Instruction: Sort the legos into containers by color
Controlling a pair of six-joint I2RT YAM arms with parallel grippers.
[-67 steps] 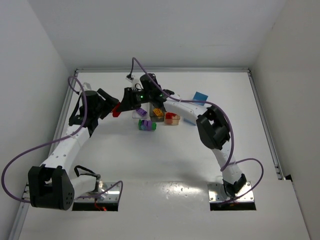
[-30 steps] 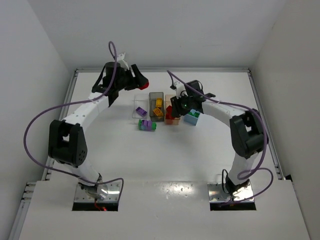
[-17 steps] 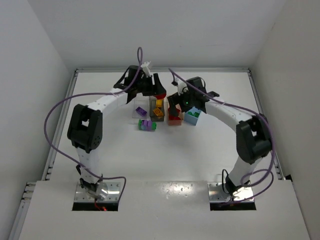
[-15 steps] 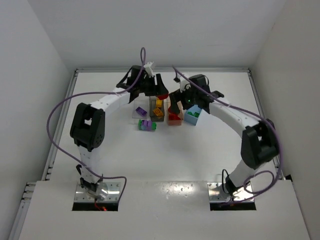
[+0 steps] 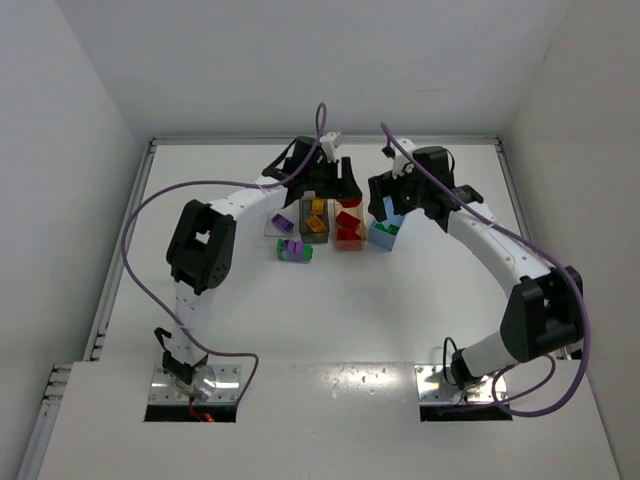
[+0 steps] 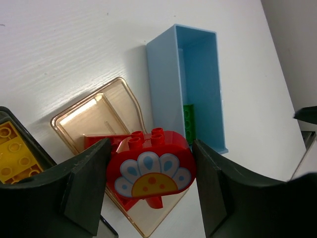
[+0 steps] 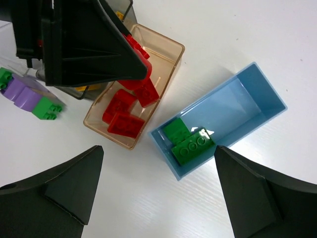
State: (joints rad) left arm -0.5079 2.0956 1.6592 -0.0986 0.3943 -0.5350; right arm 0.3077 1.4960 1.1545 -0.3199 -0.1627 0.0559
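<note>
Left gripper [image 6: 151, 159]: jaws clamped on the red flower brick [image 6: 151, 172], one finger [image 6: 84, 191] on each side face.
Red flower brick: rounded top with a white, blue and yellow petal print; held in the air directly over the tan bin [image 6: 94, 115], not resting in it.
Right gripper [image 7: 157, 151]: jaws spread wide with nothing between them, hanging above the table [image 5: 200, 200] at the near end of the light blue bin [image 7: 257, 99].
Bin row: four bins side by side in the far half of the table, about midway between its left and right edges. From left to right they are the clear bin [image 5: 272, 226], smoky grey bin [image 5: 305, 192], tan bin, light blue bin.
Clear bin: holds one purple brick [image 5: 283, 221].
Smoky grey bin: holds yellow-orange bricks [image 5: 316, 218].
Tan bin: several red bricks [image 7: 121, 119] lie on its floor, towards the near end.
Light blue bin: green bricks [image 7: 188, 144] sit at its near end; the far end shows bare floor.
Loose cluster [image 5: 294, 250]: purple and green bricks joined together, lying on the table just on the near side of the clear and smoky grey bins, outside every bin.
Arms: both reach towards the far edge and meet over the bin row, the two wrists close together.
</note>
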